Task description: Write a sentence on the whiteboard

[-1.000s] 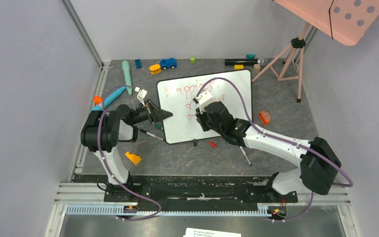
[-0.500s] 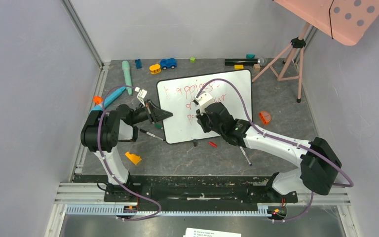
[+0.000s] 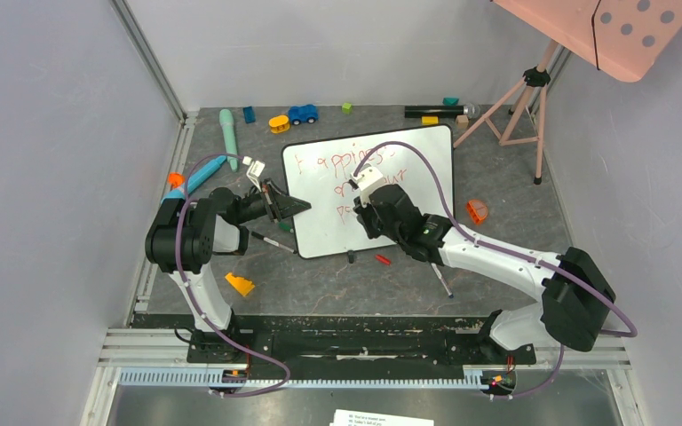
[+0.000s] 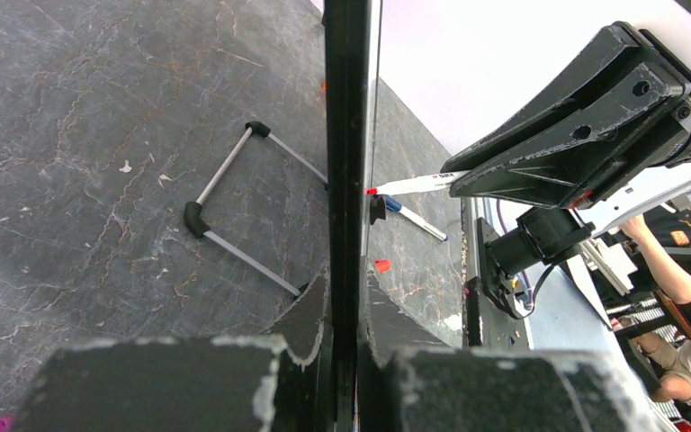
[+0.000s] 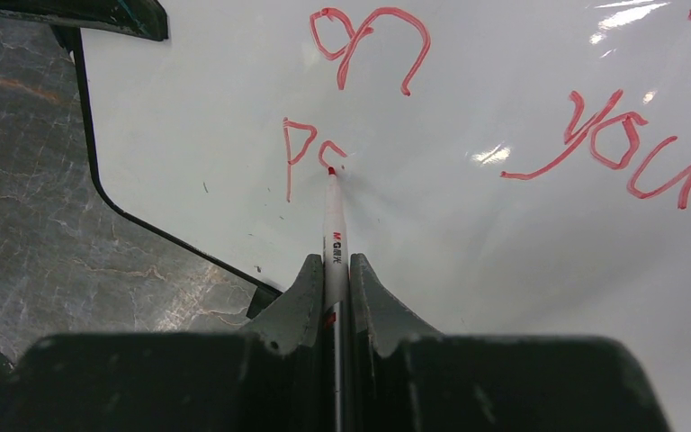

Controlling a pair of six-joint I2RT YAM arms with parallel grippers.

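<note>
Overhead view. The workspace is a dark grey, stone-patterned mat point(image 3: 497, 266), closed in by pale grey walls point(image 3: 53, 133) on the left, far and right sides. An aluminium rail point(image 3: 364, 342) at the near edge carries both arm bases.

The whiteboard point(image 3: 320, 226) is held up off the mat, over its middle, slightly skewed, between the two arms. The sentence point(image 3: 333, 161) runs across it in red over three lines. The lower two are legible in the right wrist view: "on" and "your", then a third line begun with "P" and a part-formed letter.

The left gripper point(image 4: 346, 297) is clamped on the board's thin black rim at its left edge. The right gripper point(image 5: 333, 270) is closed around a red marker point(image 5: 333, 229), whose tip touches the board at the last stroke of the third line.

Small toys line the far edge of the mat, among them a blue car point(image 3: 302, 114), a yellow piece point(image 3: 279, 123) and a teal stick point(image 3: 228, 138). An orange wedge point(image 3: 240, 284) lies near the left arm. A pink tripod point(image 3: 524, 106) stands at the far right, under a pink dotted panel point(image 3: 622, 31) in the upper right corner.
</note>
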